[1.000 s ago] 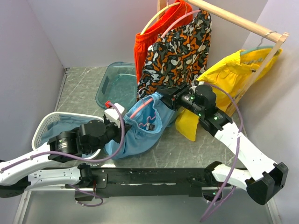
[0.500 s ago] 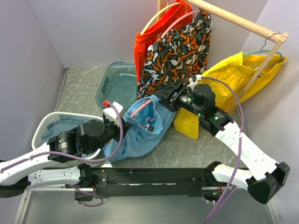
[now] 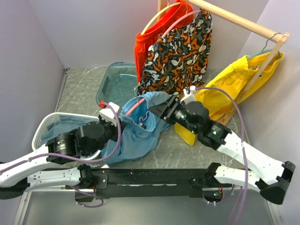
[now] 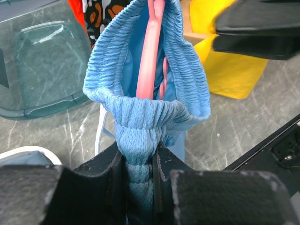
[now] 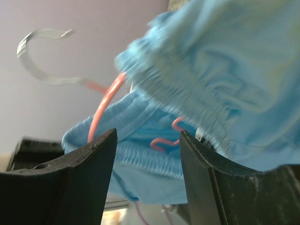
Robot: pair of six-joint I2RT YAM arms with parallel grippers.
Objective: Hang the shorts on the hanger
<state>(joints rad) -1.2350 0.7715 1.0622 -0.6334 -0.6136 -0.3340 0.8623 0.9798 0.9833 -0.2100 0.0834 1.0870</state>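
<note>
The light blue shorts [image 3: 137, 133] hang bunched between the two arms, just above the table. My left gripper [image 3: 117, 125] is shut on a gathered fold of their elastic waistband [image 4: 139, 154]. The pink hanger [image 4: 149, 61] runs up inside the open waistband, and a short piece of it shows from above [image 3: 136, 107]. My right gripper [image 3: 158, 110] sits at the waistband's right side. In the right wrist view its gripper [image 5: 147, 154] is open, with the shorts [image 5: 220, 70] and the hanger's wavy bar [image 5: 165, 140] beyond the fingers. The metal hook [image 5: 37, 65] points away.
A wooden rail [image 3: 234, 18] at the back right carries orange shorts [image 3: 145, 42], camouflage shorts [image 3: 180, 51] and yellow shorts [image 3: 225, 86]. A clear teal tub [image 3: 115, 82] stands behind the blue shorts. A white mesh basket [image 3: 47, 124] holding duller blue cloth lies at the left.
My right gripper has opened, letting go of the waistband, and swung left and nearer. The shorts' waistband shifted left with the hanger. The left gripper kept its hold.
</note>
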